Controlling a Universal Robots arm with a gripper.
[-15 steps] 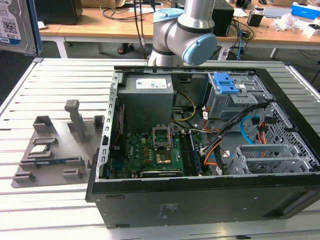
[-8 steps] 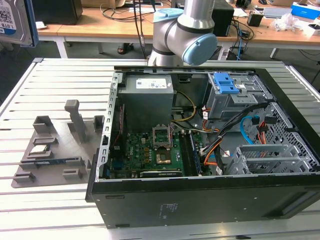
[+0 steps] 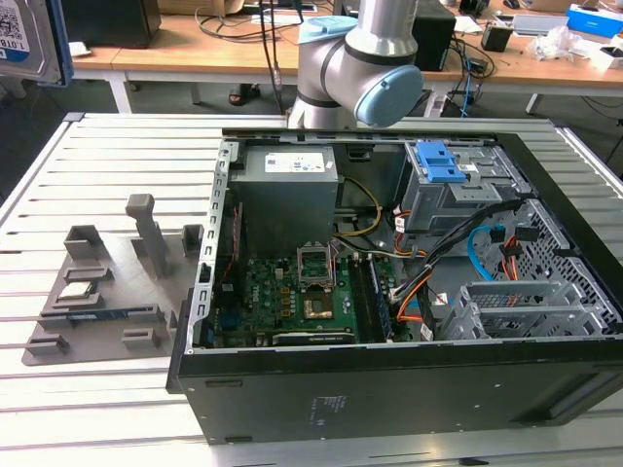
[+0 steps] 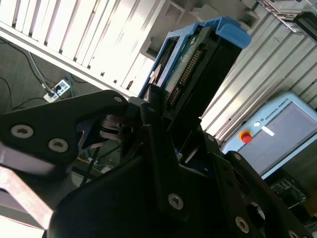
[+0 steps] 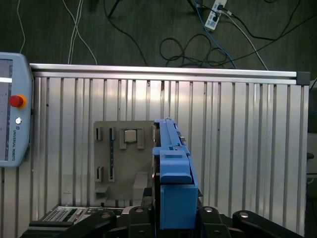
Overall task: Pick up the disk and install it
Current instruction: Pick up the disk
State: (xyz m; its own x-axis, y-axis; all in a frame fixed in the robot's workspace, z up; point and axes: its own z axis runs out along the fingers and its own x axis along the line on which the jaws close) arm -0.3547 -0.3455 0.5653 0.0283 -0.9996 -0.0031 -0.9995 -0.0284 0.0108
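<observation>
The disk is edge-on in the first wrist view, its bright blue carrier frame facing the camera, high above the ribbed metal table. In the second wrist view the disk shows its dark underside, its connector row and the blue frame. My gripper is shut on it, with black fingers clamped on its two flat faces. In the exterior view the disk hangs at the upper left corner with its white label showing, well away from the open computer case.
Inside the case are a motherboard, a drive bay with a blue latch plate and a metal drive cage. A grey fixture tray holding a small silver chip lies beside the case. A teach pendant sits by the table.
</observation>
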